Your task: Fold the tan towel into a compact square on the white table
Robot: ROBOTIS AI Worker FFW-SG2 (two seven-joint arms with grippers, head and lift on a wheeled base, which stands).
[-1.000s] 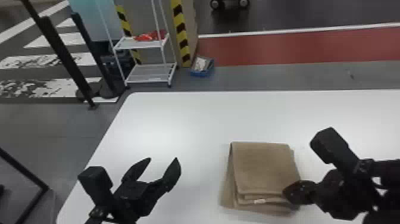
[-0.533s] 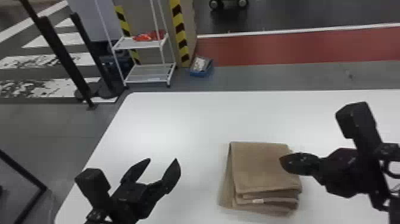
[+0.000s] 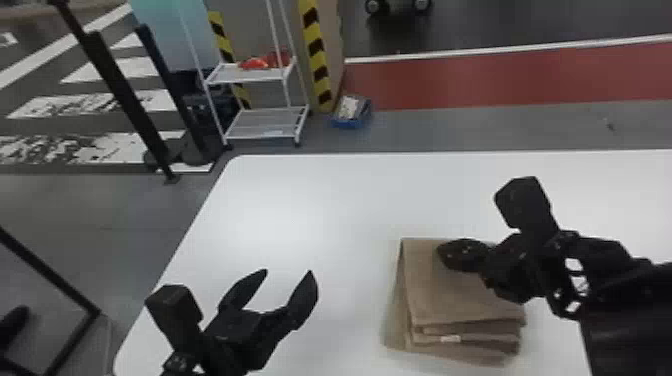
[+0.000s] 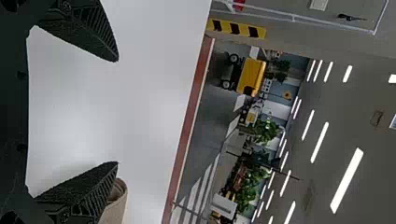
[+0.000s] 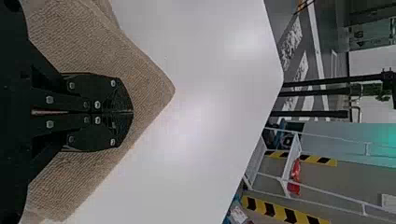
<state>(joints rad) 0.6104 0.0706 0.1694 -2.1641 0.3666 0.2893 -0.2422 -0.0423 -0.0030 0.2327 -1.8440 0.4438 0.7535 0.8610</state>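
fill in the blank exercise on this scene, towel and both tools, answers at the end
The towel lies on the ____ table.
The left tool is not shut but ____.
The other tool, seen over the towel, is on the robot's ____ arm.
The stripes beyond the table are black and ____.

Missing words: white; open; right; yellow.

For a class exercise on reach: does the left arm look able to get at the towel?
Probably yes: the open left claw has nothing between it and the towel, though the right claw over it could crowd the approach.
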